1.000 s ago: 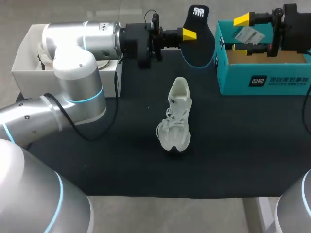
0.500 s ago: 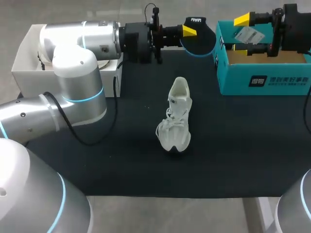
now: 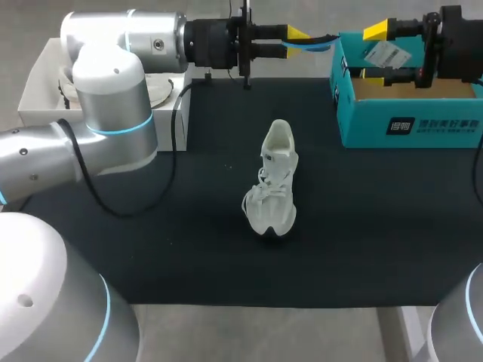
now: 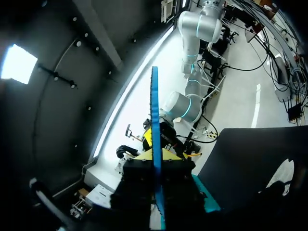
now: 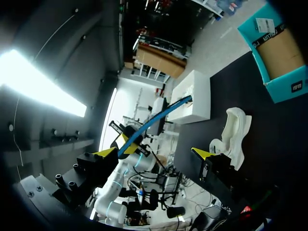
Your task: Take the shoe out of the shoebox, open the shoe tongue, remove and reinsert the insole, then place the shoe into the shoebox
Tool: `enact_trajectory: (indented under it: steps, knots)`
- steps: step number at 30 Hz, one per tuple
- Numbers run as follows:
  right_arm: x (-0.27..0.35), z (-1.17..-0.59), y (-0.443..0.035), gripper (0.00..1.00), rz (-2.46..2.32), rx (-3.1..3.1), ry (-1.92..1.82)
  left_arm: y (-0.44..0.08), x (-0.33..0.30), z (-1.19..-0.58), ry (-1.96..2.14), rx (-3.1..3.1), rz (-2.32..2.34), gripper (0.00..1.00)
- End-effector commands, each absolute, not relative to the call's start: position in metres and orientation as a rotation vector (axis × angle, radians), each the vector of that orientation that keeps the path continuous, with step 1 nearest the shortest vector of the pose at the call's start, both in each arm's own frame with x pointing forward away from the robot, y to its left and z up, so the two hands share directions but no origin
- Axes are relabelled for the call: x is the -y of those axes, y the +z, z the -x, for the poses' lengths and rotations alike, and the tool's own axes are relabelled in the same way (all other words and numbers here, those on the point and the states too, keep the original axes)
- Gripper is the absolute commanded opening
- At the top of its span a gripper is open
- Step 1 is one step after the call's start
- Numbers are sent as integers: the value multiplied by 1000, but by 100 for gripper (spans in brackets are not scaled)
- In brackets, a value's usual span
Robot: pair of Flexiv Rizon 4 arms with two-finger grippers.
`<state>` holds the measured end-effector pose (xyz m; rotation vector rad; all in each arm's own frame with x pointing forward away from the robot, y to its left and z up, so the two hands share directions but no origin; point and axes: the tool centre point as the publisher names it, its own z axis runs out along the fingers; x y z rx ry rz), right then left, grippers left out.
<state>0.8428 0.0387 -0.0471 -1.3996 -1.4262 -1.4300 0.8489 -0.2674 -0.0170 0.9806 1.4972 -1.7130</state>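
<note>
Leftmost, white box (image 3: pixel 38 90): far left.
Shoe (image 3: pixel 273 185): white, mid-table (image 3: pixel 189 249), apart from both claws.
My left claw (image 3: pixel 298 39): clamped on the insole (image 3: pixel 315 44), held edge-on above the far edge, beside the shoebox.
Shoebox (image 3: pixel 411 128): teal, far right, open.
My right claw (image 3: pixel 373 53): fingers wide, nothing gripped, over the shoebox.

White shoe (image 3: pixel 273 185) upright, near open teal shoebox (image 3: pixel 411 124); blue insole (image 3: pixel 313 45) edge-on, aloft.
</note>
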Motion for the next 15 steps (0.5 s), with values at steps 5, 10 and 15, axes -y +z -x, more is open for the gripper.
enact_trajectory:
  steps: [5, 10, 15]
  knots:
    - [-40, -843, -48, 100, 1401, 1425, -1431, -14, 267, -861, -1999, -1739, -898, 0]
    - [-40, -843, -48, 100, 1401, 1425, -1431, -22, 276, -869, -2430, -2035, -437, 0]
    - [-40, -843, -48, 100, 1401, 1425, -1431, -19, 275, -860, -2417, -2094, -451, 0]
